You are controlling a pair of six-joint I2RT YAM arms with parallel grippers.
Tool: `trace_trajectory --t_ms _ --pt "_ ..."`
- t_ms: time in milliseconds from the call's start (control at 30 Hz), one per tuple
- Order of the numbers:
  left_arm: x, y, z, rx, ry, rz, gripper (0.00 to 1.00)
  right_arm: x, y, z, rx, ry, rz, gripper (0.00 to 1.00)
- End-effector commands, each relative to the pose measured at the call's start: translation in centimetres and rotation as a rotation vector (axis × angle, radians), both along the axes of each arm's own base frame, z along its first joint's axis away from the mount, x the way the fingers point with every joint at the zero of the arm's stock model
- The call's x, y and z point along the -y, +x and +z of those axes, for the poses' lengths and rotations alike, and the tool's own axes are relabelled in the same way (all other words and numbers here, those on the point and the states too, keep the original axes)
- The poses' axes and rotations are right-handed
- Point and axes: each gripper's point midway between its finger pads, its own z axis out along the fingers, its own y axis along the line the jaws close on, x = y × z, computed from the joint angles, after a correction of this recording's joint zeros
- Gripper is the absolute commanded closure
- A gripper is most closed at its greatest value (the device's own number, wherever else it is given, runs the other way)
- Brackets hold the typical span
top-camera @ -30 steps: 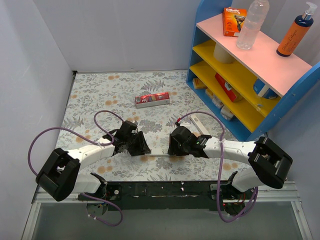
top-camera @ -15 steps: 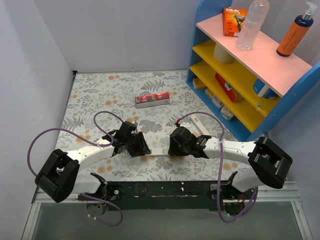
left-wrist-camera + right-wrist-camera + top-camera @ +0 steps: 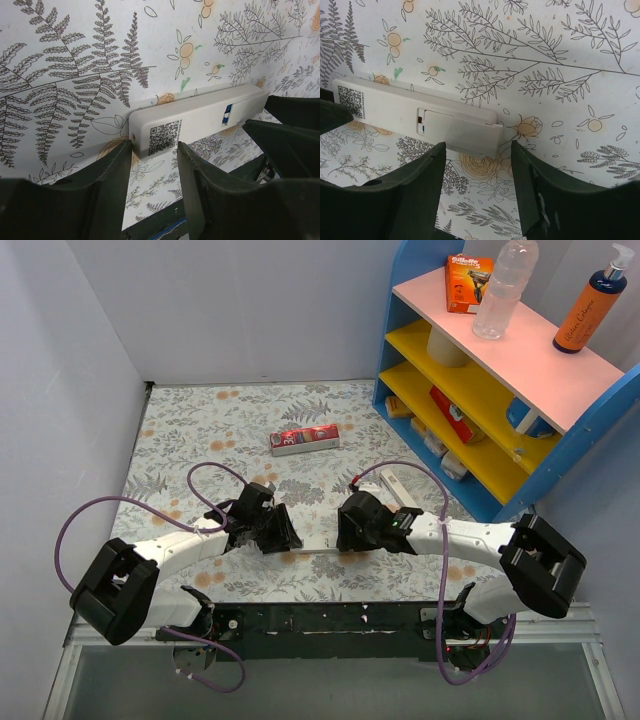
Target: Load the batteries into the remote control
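The white remote control (image 3: 318, 540) lies face down on the floral cloth between my two grippers. In the left wrist view its QR-code end (image 3: 165, 132) is held between the part-open fingers of my left gripper (image 3: 155, 150). In the right wrist view the remote's back cover (image 3: 462, 131) is slid partly off the end, in front of my open, empty right gripper (image 3: 479, 150). A thin blue sliver (image 3: 227, 114) shows at the cover's gap; I cannot tell what it is. No loose batteries are in view.
A red carton (image 3: 305, 439) lies further back on the cloth. A small white piece (image 3: 402, 490) lies behind my right arm. A blue shelf unit (image 3: 480, 390) with bottles and boxes stands at the right. Grey walls close off the left and back.
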Motion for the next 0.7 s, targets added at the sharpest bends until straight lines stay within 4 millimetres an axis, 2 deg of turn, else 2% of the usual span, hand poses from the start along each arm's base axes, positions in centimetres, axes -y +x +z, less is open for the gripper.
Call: trace_trajectory --t_ms 0,367,667 --pt "0.3 0.0 0.8 0.022 -0.03 -0.009 0.59 -0.8 1.4 2.9 0.071 0.024 -0.002 0.38" --pt "0.4 0.0 0.9 0.024 -0.032 -0.011 0.59 -0.5 2.5 2.8 0.082 0.002 -0.028 0.39" --pt "0.4 0.0 0.9 0.026 -0.03 -0.013 0.59 -0.6 2.6 1.6 0.059 -0.019 -0.022 0.43"
